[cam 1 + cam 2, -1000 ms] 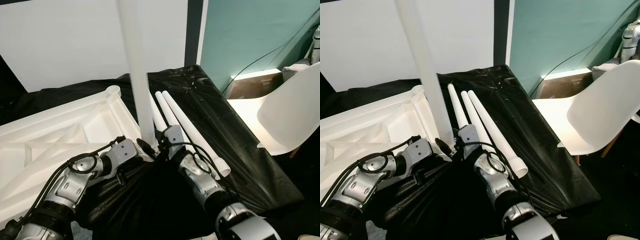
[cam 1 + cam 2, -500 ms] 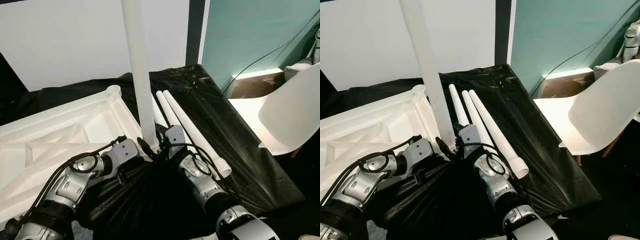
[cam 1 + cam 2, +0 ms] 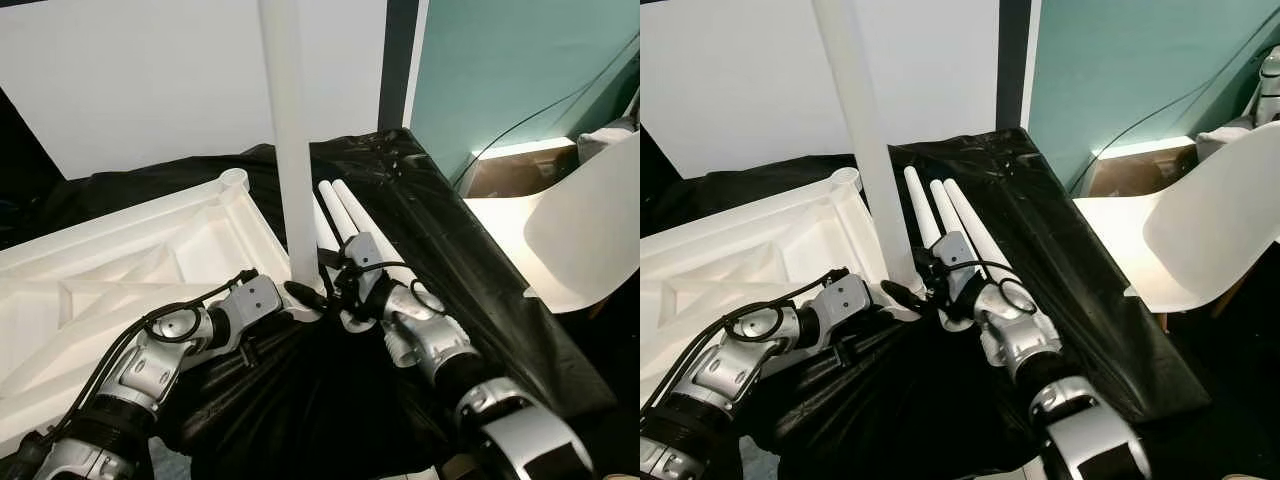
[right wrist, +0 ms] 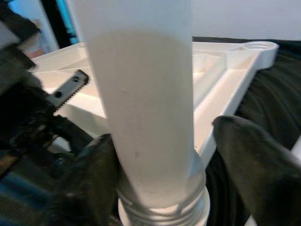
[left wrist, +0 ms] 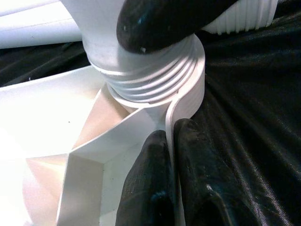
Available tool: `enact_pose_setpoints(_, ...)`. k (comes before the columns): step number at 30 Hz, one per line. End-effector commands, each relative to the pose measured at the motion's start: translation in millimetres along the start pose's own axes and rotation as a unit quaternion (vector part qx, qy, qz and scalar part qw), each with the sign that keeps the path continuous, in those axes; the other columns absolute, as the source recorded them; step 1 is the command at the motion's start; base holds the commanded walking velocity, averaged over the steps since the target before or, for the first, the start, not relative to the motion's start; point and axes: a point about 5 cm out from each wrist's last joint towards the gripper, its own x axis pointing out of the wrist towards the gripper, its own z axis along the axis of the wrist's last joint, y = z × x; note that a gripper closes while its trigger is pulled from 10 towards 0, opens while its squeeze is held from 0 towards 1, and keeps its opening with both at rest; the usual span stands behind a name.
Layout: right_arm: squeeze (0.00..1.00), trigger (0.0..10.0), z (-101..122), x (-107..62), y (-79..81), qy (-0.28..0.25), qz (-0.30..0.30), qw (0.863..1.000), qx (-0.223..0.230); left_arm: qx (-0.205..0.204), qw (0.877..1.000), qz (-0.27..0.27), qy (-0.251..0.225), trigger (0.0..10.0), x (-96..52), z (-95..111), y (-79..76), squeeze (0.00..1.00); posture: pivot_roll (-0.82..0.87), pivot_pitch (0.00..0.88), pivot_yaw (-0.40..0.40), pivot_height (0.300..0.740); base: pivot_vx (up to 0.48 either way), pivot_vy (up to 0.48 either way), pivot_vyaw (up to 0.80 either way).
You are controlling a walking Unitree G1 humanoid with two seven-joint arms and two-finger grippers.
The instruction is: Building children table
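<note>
The white table top [image 3: 120,260] lies upside down on black cloth. One white leg [image 3: 290,150] stands upright, its threaded base [image 5: 146,80] in the near corner socket. My left gripper [image 3: 300,293] is shut on the thin rim of the table top right beside that socket, its fingers [image 5: 150,179] pinching the wall. My right gripper [image 3: 335,290] straddles the leg [image 4: 141,94] just above the thread. It is open: one finger [image 4: 89,183] lies against the leg and the other [image 4: 254,165] stands off it.
Several spare white legs [image 3: 345,205] lie side by side on the cloth behind my right wrist. An empty socket [image 3: 233,180] marks the table top's far corner. A white chair [image 3: 590,240] stands to the right, past the cloth's edge.
My right forearm has swung out to the right around the leg's base and its wrist has turned. The leg stays in the same socket. My left gripper holds its place.
</note>
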Motion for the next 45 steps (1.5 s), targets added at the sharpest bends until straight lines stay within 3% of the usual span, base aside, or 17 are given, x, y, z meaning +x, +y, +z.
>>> enact_pose_setpoints(1, 0.0, 0.0, 2, -6.6, -11.0, 0.011, 0.008, 1.0, 0.004, -0.041, 0.995, -0.079, 0.045, 10.0, 11.4, -26, -26.9, 0.0, 0.09, 0.0, 0.015, 0.74, 0.0, 0.0, 0.0)
enact_pose_setpoints(16, 0.0, 0.0, -4, -11.1, -14.3, 0.036, 0.014, 0.999, 0.023, -0.043, 0.995, -0.077, 0.047, 10.0, 9.3, -29, -28.4, 0.0, 0.09, 0.0, 0.011, 0.74, 0.0, 0.0, 0.0)
enact_pose_setpoints(18, 0.0, 0.0, -20, -13.1, -0.7, 0.025, -0.079, 0.996, 0.023, -0.042, 0.995, -0.075, 0.047, 10.0, 9.4, -29, -26.9, 0.0, 0.1, 0.0, 0.002, 0.74, 0.0, 0.0, 0.0)
enact_pose_setpoints(19, 0.0, 0.0, -20, -13.1, -0.7, 0.025, -0.079, 0.996, 0.023, -0.042, 0.995, -0.075, 0.047, 10.0, 9.4, -29, -26.9, 0.0, 0.1, 0.0, 0.002, 0.74, 0.0, 0.0, 0.0)
enact_pose_setpoints(21, 0.0, 0.0, -29, -18.1, 11.3, -0.015, -0.191, 0.98, 0.053, -0.043, 0.995, -0.071, 0.046, 10.0, 9.1, -28, -25.5, 0.0, 0.1, 0.0, 0.003, 0.74, 0.0, 0.0, 0.0)
enact_pose_setpoints(23, 0.0, 0.0, -29, -18.1, 11.3, -0.015, -0.191, 0.98, 0.053, -0.043, 0.995, -0.071, 0.046, 10.0, 9.1, -28, -25.5, 0.0, 0.1, 0.0, 0.003, 0.74, 0.0, 0.0, 0.0)
enact_pose_setpoints(25, 0.0, 0.0, -29, -20.3, 14.1, -0.043, -0.254, 0.964, 0.07, -0.043, 0.995, -0.071, 0.047, 10.0, 8.4, -29, -25.9, 0.0, 0.11, 0.0, 0.002, 0.74, 0.0, 0.0, 0.0)
enact_pose_setpoints(29, 0.0, 0.0, -28, -22.9, 12.5, -0.051, -0.29, 0.953, 0.07, -0.045, 0.995, -0.07, 0.049, 10.0, 7.2, -31, -27.2, 0.0, 0.11, 0.0, 0.003, 0.74, 0.0, 0.0, 0.0)
enact_pose_setpoints(33, 0.0, 0.0, -28, -25.7, 9.7, -0.048, -0.303, 0.949, 0.067, -0.048, 0.995, -0.071, 0.05, 10.0, 6.0, -33, -28.8, 0.0, 0.11, 0.0, 0.012, 0.74, 0.0, 0.0, 0.0)
enact_pose_setpoints(34, 0.0, 2.1, -28, -24.6, 10.3, -0.046, -0.297, 0.952, 0.06, -0.048, 0.995, -0.072, 0.051, 10.0, 5.6, -33, -29.4, 0.0, 0.1, 0.0, 0.015, 0.74, 0.0, 0.0, 0.0)
enact_pose_setpoints(35, 0.0, 2.1, -28, -24.6, 10.3, -0.046, -0.297, 0.952, 0.06, -0.048, 0.995, -0.072, 0.051, 10.0, 5.6, -33, -29.4, 0.0, 0.1, 0.0, 0.015, 0.74, 0.0, 0.0, 0.0)
enact_pose_setpoints(36, 0.0, 10.0, -26, -21.9, 11.7, -0.044, -0.286, 0.956, 0.05, -0.048, 0.995, -0.072, 0.052, 10.0, 5.5, -34, -29.3, 0.0, 0.1, 0.0, 0.015, 0.74, 0.0, 0.0, 0.0)
enact_pose_setpoints(40, 0.0, 10.0, -23, -19.5, 12.3, -0.045, -0.277, 0.959, 0.04, -0.048, 0.995, -0.072, 0.052, 10.0, 5.8, -33, -28.7, 0.0, 0.1, 0.0, 0.011, 0.74, 0.0, 0.0, 0.0)
enact_pose_setpoints(41, 0.38, 10.0, -20, -17.5, 13.1, -0.048, -0.275, 0.959, 0.035, -0.047, 0.995, -0.072, 0.051, 10.0, 6.4, -33, -28.0, 0.0, 0.1, 0.0, 0.01, 0.74, 0.0, 0.0, 0.0)
enact_pose_setpoints(42, 1.0, 10.0, -15, -13.6, 13.9, -0.055, -0.254, 0.965, 0.034, -0.047, 0.995, -0.071, 0.048, 10.0, 8.2, -32, -27.9, 0.0, 0.1, 0.0, 0.007, 0.74, 0.0, 0.0, 0.0)
enact_pose_setpoints(44, 1.0, 10.0, -12, -11.1, 14.6, -0.06, -0.239, 0.968, 0.033, -0.047, 0.995, -0.071, 0.046, 10.0, 9.4, -31, -28.0, 0.0, 0.1, 0.0, 0.007, 0.74, 0.0, 0.0, 0.0)
enact_pose_setpoints(45, 0.0, 10.0, -8, -8.5, 16.1, -0.064, -0.214, 0.974, 0.03, -0.047, 0.995, -0.072, 0.045, 10.0, 10.9, -30, -28.6, 0.0, 0.09, 0.0, 0.005, 0.74, 0.0, 0.0, 0.0)
